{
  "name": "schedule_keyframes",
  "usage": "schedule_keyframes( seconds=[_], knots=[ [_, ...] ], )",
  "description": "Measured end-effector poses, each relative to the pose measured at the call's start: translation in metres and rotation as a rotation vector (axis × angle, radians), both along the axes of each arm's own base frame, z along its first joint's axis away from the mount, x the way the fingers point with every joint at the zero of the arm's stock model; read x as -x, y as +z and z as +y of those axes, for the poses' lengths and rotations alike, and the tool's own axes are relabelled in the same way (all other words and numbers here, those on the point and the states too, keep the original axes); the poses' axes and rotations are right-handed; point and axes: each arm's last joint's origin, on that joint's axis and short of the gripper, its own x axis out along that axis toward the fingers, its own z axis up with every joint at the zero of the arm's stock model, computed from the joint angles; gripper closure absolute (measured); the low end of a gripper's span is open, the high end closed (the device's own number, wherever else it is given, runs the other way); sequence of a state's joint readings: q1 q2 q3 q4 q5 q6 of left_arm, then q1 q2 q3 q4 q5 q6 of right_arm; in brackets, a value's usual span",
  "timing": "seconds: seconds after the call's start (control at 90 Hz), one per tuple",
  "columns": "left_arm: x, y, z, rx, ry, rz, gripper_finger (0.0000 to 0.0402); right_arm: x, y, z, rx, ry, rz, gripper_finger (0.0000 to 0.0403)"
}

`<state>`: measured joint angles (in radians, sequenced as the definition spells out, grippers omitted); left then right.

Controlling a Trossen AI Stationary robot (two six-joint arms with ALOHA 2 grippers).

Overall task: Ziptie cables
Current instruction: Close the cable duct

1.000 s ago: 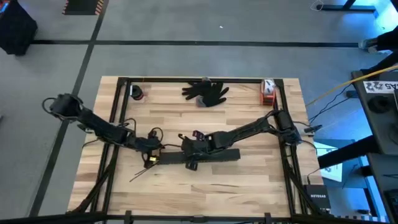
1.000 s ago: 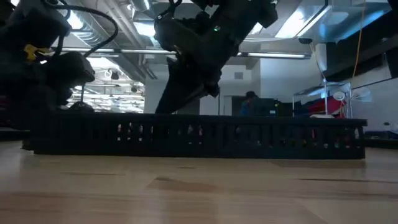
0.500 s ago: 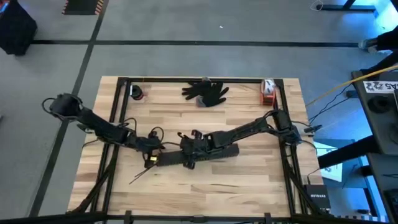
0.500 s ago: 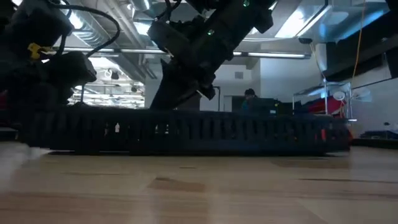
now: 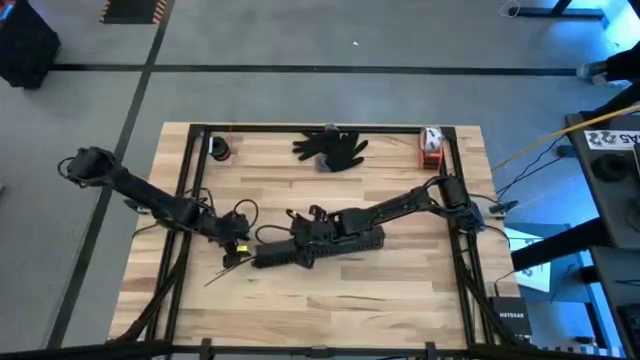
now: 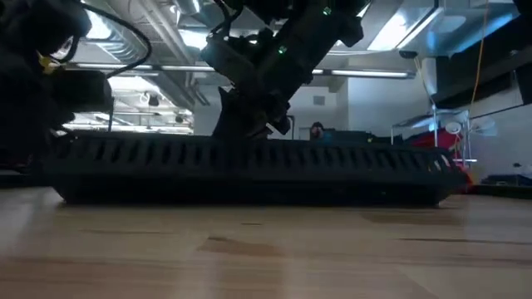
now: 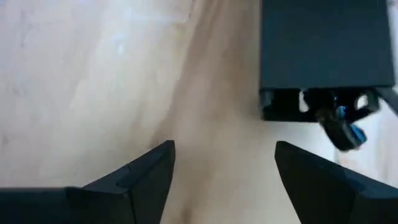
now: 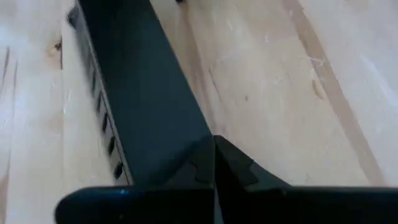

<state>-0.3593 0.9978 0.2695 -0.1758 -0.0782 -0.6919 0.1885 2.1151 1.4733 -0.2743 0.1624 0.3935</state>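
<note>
A long black slotted bar (image 5: pixel 320 248) lies slanted on the table's middle, also in the low view (image 6: pixel 249 170). Its left end (image 7: pixel 323 62) shows in the left wrist view, with a bluish cable end (image 7: pixel 342 129) sticking out of it. Coloured cable bits (image 5: pixel 315 214) show just behind the bar. My right gripper (image 5: pixel 303 236) is shut over the bar's left half (image 8: pixel 137 93). My left gripper (image 5: pixel 236 244) hovers open just left of the bar's end, bare wood between its fingers (image 7: pixel 149 174). Thin dark strands (image 5: pixel 222 272) lie on the table near it. My right gripper comes slanting down from the table's right with its shut fingertips (image 8: pixel 214 155) at the bar's flat top (image 8: pixel 163 146), left of the bar's middle. The gripper hides the exact spot, so I cannot tell whether it presses on the top or pinches an edge. The bar lies on the table.
A black glove (image 5: pixel 332 148) lies at the far middle. A red and white object (image 5: pixel 430 148) stands at the far right, a small dark one (image 5: pixel 220 150) at the far left. A black frame (image 5: pixel 190 170) borders the wooden table.
My right gripper has stayed near the table's middle, and so has the black bar. The bar has turned in place, its left end now nearer the front edge and its right end farther back.
</note>
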Motion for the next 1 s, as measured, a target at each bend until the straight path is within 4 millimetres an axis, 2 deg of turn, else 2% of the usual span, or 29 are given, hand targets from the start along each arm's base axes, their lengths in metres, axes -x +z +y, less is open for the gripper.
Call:
schedule_keyframes(
  seconds=[0.189,0.289,0.567,0.744,0.889,1.0],
  knots=[
    [0.009,-0.001,0.002,-0.002,0.062,0.055,0.0132,0.0,-0.001,0.001,-0.029,0.023,0.004,0.0402],
    [0.009,-0.003,0.001,-0.033,0.027,0.068,0.014,-0.001,0.0,0.002,-0.035,0.028,-0.003,0.0402],
    [-0.001,0.001,-0.014,-0.027,-0.091,-0.068,0.0236,0.0,0.003,0.002,-0.036,0.034,0.0,0.0402],
    [-0.008,-0.002,-0.026,-0.009,-0.143,-0.122,0.0304,0.002,0.036,0.009,-0.035,0.086,-0.036,0.0402],
    [-0.015,-0.009,-0.034,0.014,-0.151,-0.14,0.0345,0.008,0.039,0.021,-0.062,0.138,-0.017,0.0402],
    [-0.018,-0.011,-0.04,0.035,-0.156,-0.163,0.0363,0.01,0.038,0.038,-0.068,0.194,-0.021,0.0402]
  ],
)
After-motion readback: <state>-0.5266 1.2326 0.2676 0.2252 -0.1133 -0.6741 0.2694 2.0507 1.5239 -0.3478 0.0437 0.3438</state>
